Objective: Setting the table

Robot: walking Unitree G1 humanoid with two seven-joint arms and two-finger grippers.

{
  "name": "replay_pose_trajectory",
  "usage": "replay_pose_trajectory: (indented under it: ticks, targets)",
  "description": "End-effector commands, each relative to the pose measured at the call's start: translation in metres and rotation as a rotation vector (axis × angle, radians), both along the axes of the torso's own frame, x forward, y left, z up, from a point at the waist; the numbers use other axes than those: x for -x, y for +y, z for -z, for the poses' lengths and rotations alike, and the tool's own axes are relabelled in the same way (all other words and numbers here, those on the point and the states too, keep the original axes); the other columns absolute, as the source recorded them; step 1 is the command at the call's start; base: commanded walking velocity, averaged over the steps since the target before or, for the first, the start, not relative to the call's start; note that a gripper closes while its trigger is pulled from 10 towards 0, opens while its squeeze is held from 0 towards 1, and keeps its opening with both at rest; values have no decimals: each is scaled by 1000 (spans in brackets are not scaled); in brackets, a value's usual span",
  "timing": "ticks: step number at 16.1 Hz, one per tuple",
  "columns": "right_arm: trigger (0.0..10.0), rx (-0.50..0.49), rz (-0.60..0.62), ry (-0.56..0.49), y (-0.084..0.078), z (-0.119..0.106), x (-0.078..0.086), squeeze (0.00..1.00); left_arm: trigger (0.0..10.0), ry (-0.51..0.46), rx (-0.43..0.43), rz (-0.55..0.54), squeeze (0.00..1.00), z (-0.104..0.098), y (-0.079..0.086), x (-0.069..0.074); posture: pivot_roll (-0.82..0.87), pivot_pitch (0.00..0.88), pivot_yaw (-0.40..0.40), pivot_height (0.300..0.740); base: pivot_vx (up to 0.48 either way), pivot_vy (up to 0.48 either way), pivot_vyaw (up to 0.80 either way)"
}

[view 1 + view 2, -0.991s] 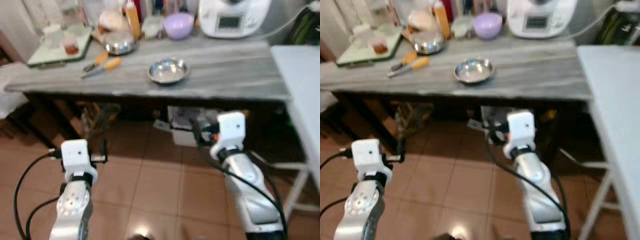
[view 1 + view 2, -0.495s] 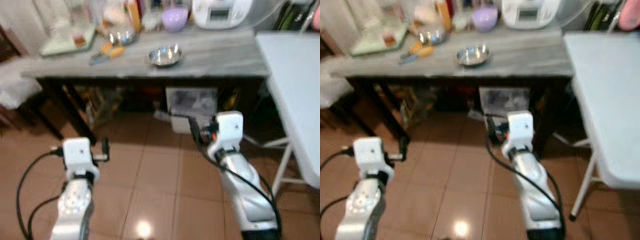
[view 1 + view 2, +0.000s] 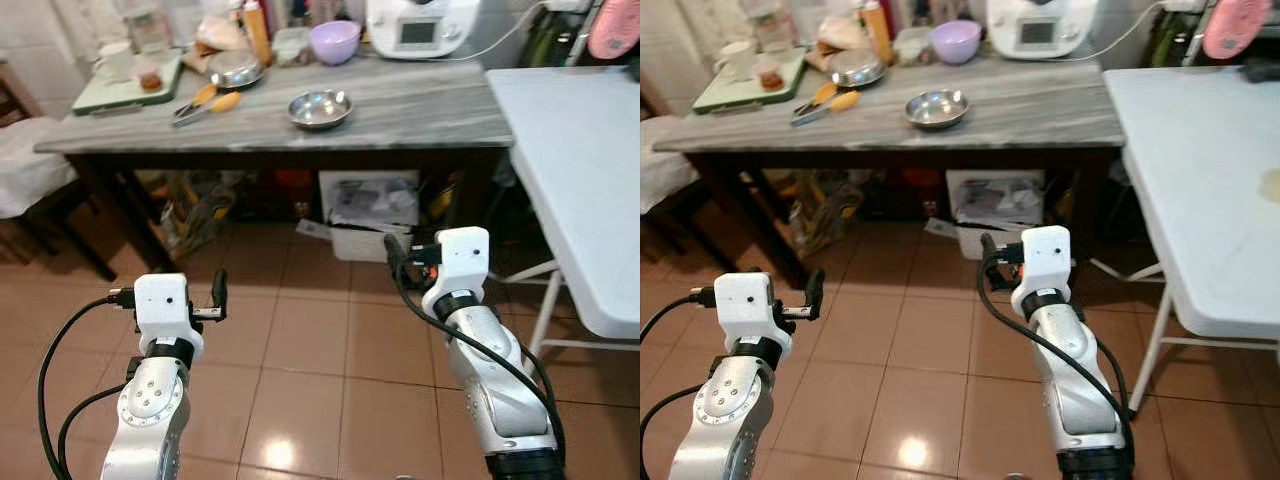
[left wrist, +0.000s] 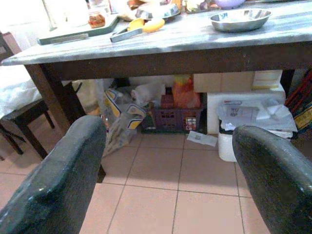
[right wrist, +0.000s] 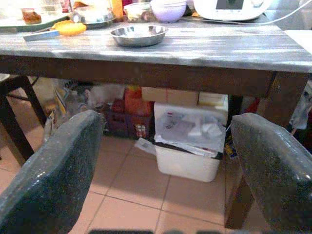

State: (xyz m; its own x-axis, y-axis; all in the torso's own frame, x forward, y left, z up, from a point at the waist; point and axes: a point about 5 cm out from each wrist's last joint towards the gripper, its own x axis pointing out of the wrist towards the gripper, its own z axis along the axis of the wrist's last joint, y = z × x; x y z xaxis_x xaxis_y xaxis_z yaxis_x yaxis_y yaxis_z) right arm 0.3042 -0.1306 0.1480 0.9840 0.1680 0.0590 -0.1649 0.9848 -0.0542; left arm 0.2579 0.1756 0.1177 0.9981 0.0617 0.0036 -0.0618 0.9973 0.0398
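Note:
A shallow steel bowl (image 3: 320, 108) stands near the middle of the grey marble-topped table (image 3: 420, 100). Left of it lie orange-handled tongs (image 3: 205, 103) and a second steel bowl (image 3: 237, 72); a purple bowl (image 3: 334, 40) sits behind. Both arms are held low over the tiled floor, well short of the table. My left gripper (image 4: 168, 131) is open with nothing between its fingers (image 4: 58, 185). My right gripper (image 5: 166, 122) is open too and holds nothing. Both wrist views look under the table's edge, with the steel bowl (image 5: 139, 35) on top.
A white kitchen appliance (image 3: 420, 25) and bottles stand at the table's back, a green tray (image 3: 125, 85) with a cup at its left end. Boxes, bags and a white bin (image 3: 372, 215) are stored underneath. A white folding table (image 3: 575, 150) stands at the right, a dark chair (image 3: 30, 200) at the left.
The whole view has pulled back from the marble table and sharpened, so the camera moved. More floor and the white folding table now show. Both arms keep the same pose.

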Motion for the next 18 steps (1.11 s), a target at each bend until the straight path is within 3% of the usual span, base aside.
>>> replay_pose_trajectory:
  ticks: [1, 5, 9, 13, 18]
  targets:
    - [10000, 1, -20, -23, 6, -4, -1, 0, 10000, -25, -5, 5, 0, -5, 2, 1, -226, 108, 105, 740, 0, 0, 0]
    - [10000, 5, -24, -4, 4, -3, -2, 0, 10000, -26, -4, 20, 0, -5, 0, 1, -230, 104, 103, 740, 0, 0, 0]
    - [10000, 36, -19, -85, 0, -11, 0, 0, 10000, -23, 0, 19, 0, -3, -2, -1, -241, 104, 106, 740, 0, 0, 0]
    - [10000, 26, -12, -98, -2, -9, 6, 0, 10000, -31, -34, -91, 0, -1, 13, -2, -242, 106, 102, 740, 0, 0, 0]
    - [10000, 38, 81, -47, -30, 10, 35, 0, 10000, 67, -63, -120, 0, 23, 36, 35, -239, 119, 114, 740, 0, 0, 0]
